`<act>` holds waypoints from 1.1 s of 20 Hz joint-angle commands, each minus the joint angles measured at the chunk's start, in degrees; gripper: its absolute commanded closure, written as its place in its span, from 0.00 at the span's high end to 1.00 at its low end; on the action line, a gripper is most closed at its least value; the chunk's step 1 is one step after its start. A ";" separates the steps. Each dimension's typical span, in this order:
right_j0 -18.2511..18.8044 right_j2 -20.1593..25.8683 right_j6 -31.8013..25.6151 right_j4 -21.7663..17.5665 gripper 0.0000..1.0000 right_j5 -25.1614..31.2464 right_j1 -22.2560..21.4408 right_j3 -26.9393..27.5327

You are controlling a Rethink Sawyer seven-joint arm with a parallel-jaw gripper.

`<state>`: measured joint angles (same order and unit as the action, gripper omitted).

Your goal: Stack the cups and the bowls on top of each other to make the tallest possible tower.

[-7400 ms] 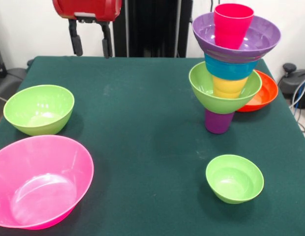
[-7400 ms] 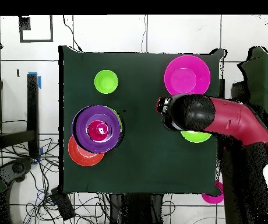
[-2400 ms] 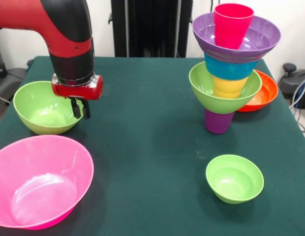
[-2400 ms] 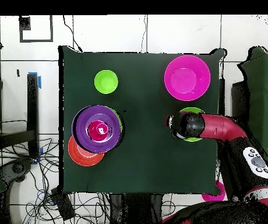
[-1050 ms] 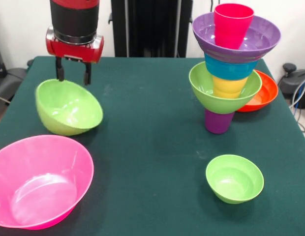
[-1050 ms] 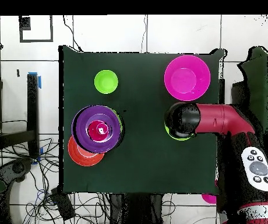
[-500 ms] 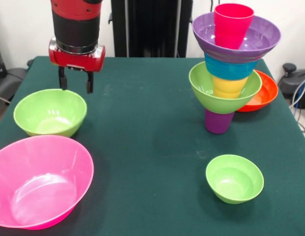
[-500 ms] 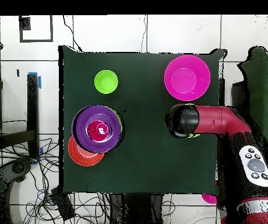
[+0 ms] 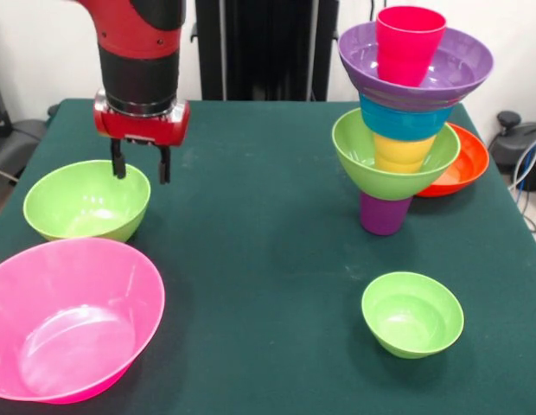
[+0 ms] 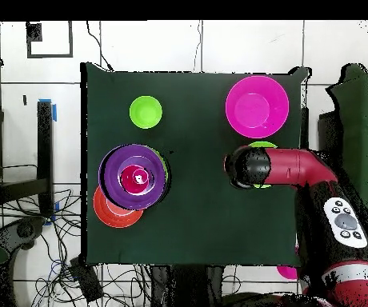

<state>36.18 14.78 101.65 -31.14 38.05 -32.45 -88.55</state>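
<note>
The tower (image 9: 405, 121) stands at the right: a purple cup at its base, then a lime bowl, a yellow cup, a blue bowl, a wide purple bowl and a red cup (image 9: 409, 41) on top. From overhead the tower (image 10: 134, 177) shows as nested rings. My gripper (image 9: 141, 164) hangs open over the far right rim of a lime green bowl (image 9: 85, 201), one finger on each side of the rim. In the overhead view the arm's wrist (image 10: 247, 168) hides the gripper and most of that bowl (image 10: 261, 147).
A large pink bowl (image 9: 69, 316) sits at the near left, seen from above as the pink bowl (image 10: 257, 105). A small lime bowl (image 9: 412, 313) lies near the front right. An orange-red bowl (image 9: 462, 164) rests behind the tower.
A second ago the lime bowl was tilted below the open fingers; it now sits upright on the table. The gripper has come lower and slightly right, over its rim.
</note>
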 commanded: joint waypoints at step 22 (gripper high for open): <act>-6.13 -7.80 1.00 -8.34 1.00 -6.48 14.33 11.78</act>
<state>31.64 7.39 101.65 -34.81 35.18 -21.28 -82.47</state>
